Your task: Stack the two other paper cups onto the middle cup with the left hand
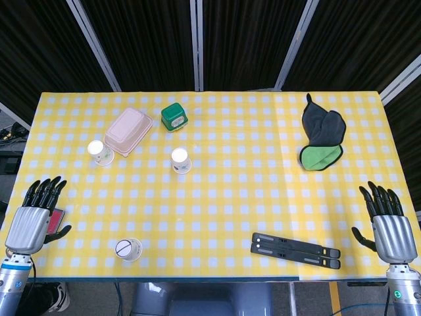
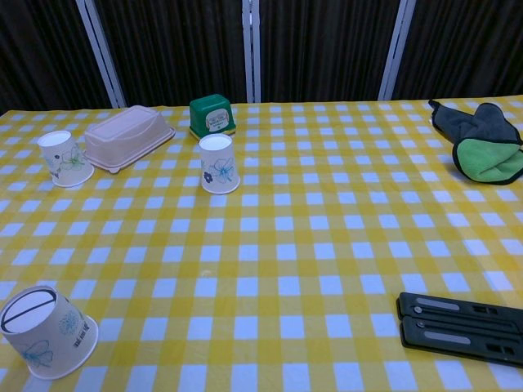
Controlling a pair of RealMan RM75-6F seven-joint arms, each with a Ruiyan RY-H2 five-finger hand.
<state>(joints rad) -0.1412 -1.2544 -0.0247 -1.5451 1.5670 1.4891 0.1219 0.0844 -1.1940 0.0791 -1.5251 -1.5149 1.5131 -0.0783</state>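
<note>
Three white paper cups with flower prints stand upside down on the yellow checked table. One cup (image 1: 181,160) (image 2: 219,163) is near the middle, another cup (image 1: 100,153) (image 2: 64,158) stands at the far left, and a third cup (image 1: 128,249) (image 2: 46,330) sits by the front left edge. My left hand (image 1: 36,216) hovers at the table's left edge, fingers spread, holding nothing. My right hand (image 1: 388,220) hovers at the right edge, also spread and empty. Neither hand shows in the chest view.
A pink lidded box (image 1: 129,130) (image 2: 128,137) and a green box (image 1: 174,117) (image 2: 212,115) lie behind the cups. A dark and green cloth (image 1: 322,140) (image 2: 482,149) sits at the far right. A black folded stand (image 1: 296,249) (image 2: 462,327) lies at the front right. A red item (image 1: 55,220) lies under my left hand.
</note>
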